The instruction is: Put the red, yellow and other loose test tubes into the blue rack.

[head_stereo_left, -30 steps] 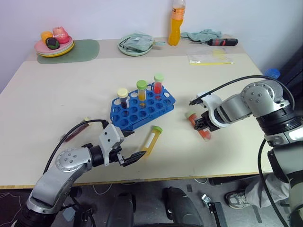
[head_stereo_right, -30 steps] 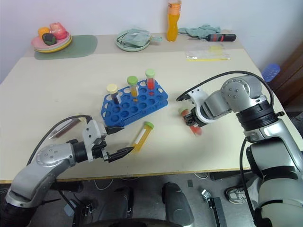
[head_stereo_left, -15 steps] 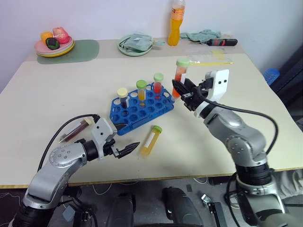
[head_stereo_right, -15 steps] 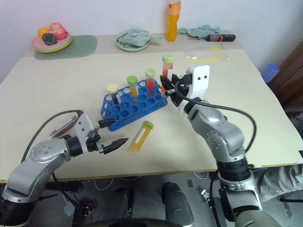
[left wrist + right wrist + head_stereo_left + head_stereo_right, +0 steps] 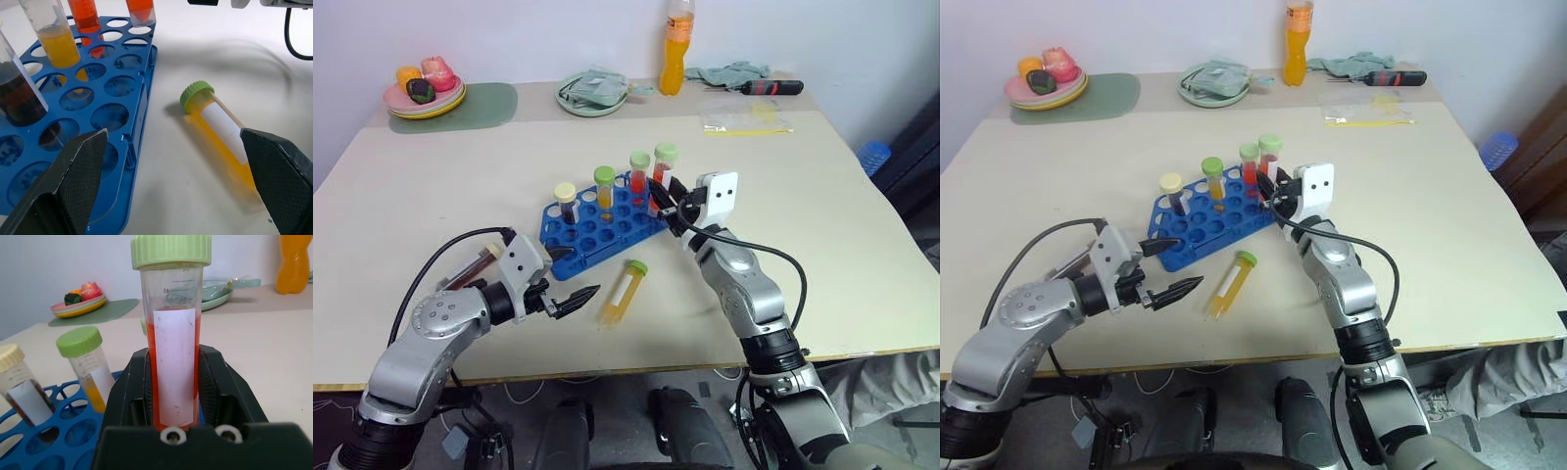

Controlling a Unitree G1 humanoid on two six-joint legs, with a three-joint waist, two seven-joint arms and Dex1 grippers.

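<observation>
Three capped tubes stand in the blue rack (image 5: 607, 222). The right gripper (image 5: 668, 199), clamped on an upright red tube (image 5: 662, 171), holds it over the rack's right end, not yet seated. A yellow tube (image 5: 625, 291) lies loose on the table beside the wide-open, empty left gripper (image 5: 570, 275)

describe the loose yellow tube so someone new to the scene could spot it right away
Start at the blue rack in the middle of the table. Just off the rack's near edge, toward the robot, the yellow test tube lies flat on the tabletop with its green cap pointing at the rack. The other green-capped tubes are upright; this one is on its side, outside the rack.
</observation>
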